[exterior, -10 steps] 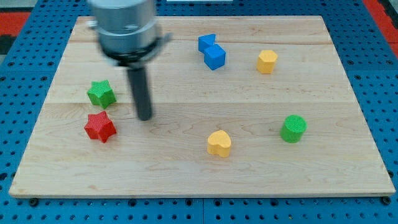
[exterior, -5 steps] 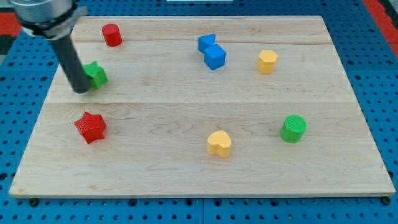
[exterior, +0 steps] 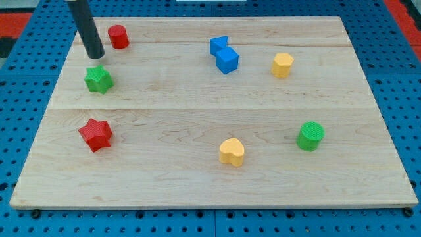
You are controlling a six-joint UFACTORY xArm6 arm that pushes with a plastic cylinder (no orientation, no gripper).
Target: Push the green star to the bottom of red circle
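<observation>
The green star (exterior: pixel 99 79) lies on the wooden board (exterior: pixel 210 191) near its upper left. The red circle (exterior: pixel 118 37) stands above it and a little to its right, near the board's top edge. My tip (exterior: pixel 95 55) is just above the green star and to the lower left of the red circle, with a small gap to each. The dark rod runs up and out of the view's top.
A red star (exterior: pixel 96 134) lies below the green star. Two blue blocks (exterior: pixel 224 54) touch at top centre. A yellow hexagon (exterior: pixel 283 65) is at upper right, a yellow heart (exterior: pixel 231 151) at bottom centre, a green cylinder (exterior: pixel 310 136) at right.
My tip moved from right of the stars, round to the green star's left, then up above it. The green star shifted up and left. The red star shifted slightly left.
</observation>
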